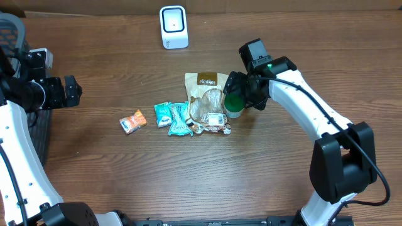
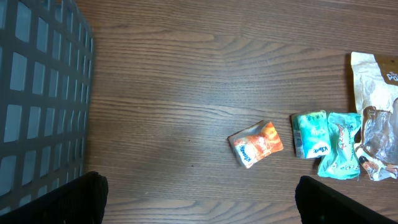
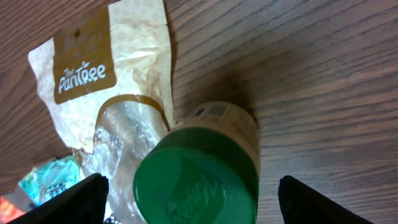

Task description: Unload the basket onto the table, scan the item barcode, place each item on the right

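A jar with a green lid (image 3: 198, 180) and a cream body stands on the wooden table next to a beige snack pouch (image 3: 106, 81). My right gripper (image 3: 196, 202) hangs over the jar, open. Its dark fingers (image 3: 68, 200) stand either side of the lid with a gap on each side. From overhead the jar (image 1: 233, 104) shows just under the right gripper (image 1: 242, 94). The white barcode scanner (image 1: 173, 26) stands at the far edge. My left gripper (image 2: 199, 199) is open and empty over bare wood at the left, far from the items.
An orange packet (image 1: 132, 122) and two teal packets (image 1: 163, 115) (image 1: 179, 120) lie left of the pouch (image 1: 204, 94). A grey plastic basket (image 2: 40, 93) sits at the table's left edge.
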Robot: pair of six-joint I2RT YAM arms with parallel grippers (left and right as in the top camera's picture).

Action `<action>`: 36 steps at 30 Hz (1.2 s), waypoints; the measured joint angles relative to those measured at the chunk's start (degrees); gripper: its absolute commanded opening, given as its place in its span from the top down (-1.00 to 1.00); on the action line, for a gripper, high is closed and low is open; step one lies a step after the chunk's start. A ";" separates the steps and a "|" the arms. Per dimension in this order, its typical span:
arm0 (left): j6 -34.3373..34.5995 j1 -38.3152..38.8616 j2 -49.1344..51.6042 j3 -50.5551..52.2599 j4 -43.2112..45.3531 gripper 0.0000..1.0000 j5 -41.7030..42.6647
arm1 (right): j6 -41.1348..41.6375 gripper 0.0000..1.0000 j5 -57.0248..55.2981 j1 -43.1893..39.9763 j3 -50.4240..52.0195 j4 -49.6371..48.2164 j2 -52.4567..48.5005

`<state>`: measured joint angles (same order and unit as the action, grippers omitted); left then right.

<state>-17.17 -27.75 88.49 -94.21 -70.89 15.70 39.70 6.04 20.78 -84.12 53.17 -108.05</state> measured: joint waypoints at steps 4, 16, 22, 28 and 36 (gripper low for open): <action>0.00 0.00 0.00 0.00 0.00 -0.99 0.00 | 0.42 -0.72 -0.28 0.00 0.00 0.00 -1.20; 0.00 0.00 0.00 0.00 0.00 -0.99 -0.02 | -2.03 -0.10 -0.90 2.36 -0.39 1.33 -4.68; 0.00 0.00 0.00 0.00 0.00 -0.99 0.00 | -9.05 0.03 -0.94 2.34 -1.09 2.84 -4.68; 0.00 0.00 0.00 0.00 0.00 -0.99 0.00 | -23.15 0.02 -1.14 2.34 -2.78 5.64 -4.70; 0.00 0.00 0.00 0.00 0.00 -0.99 -0.02 | -45.40 0.01 -3.61 2.36 -3.17 6.88 -4.70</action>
<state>-17.17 -27.75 88.49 -94.21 -70.89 15.68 -5.69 2.44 23.14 -87.29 60.05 -112.75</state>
